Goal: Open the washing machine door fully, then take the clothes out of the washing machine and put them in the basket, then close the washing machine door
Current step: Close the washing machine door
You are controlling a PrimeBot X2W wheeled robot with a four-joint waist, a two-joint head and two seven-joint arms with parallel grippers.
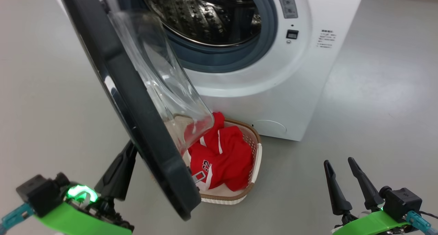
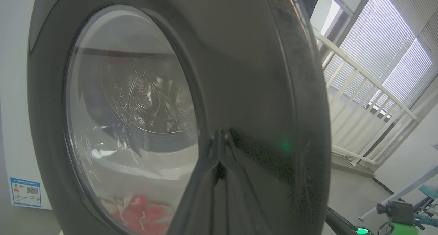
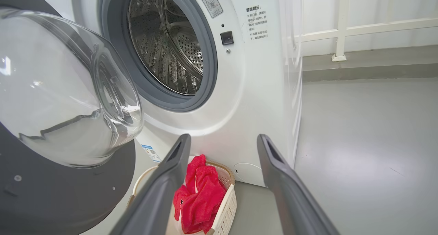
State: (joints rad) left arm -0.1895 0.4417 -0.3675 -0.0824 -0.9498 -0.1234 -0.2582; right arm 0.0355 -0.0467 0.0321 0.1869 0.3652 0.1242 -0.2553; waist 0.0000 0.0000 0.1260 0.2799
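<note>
Your left hand (image 1: 127,154) has its two dark fingers pressed together with nothing between them. In the head view its tips pass behind the black rim of the washing machine door (image 1: 137,101), so you cannot see them there. In the left wrist view the left hand (image 2: 219,139) points at the door's glossy outer face (image 2: 256,74), its tips meeting their own reflection. Whether they truly touch the rim is hard to tell.

Your right hand (image 1: 339,162) stands wide open and empty, high over the grey floor (image 1: 376,108), well apart from the washing machine (image 1: 273,101). In its own wrist view the right hand (image 3: 223,141) frames the machine's lower front.

The door is swung out on your left, and the steel drum (image 3: 164,47) is in plain sight, though its top is cut off.

The clothes (image 1: 226,153) lie in the basket (image 1: 255,153), which sits on the floor just in front of the machine. The door's lower edge and glass bowl cover the basket's left part in the head view. The number print on the red cloth is small and turned, so it reads poorly. Through the glass in the left wrist view the clothes (image 2: 143,214) are only a red blur.
</note>
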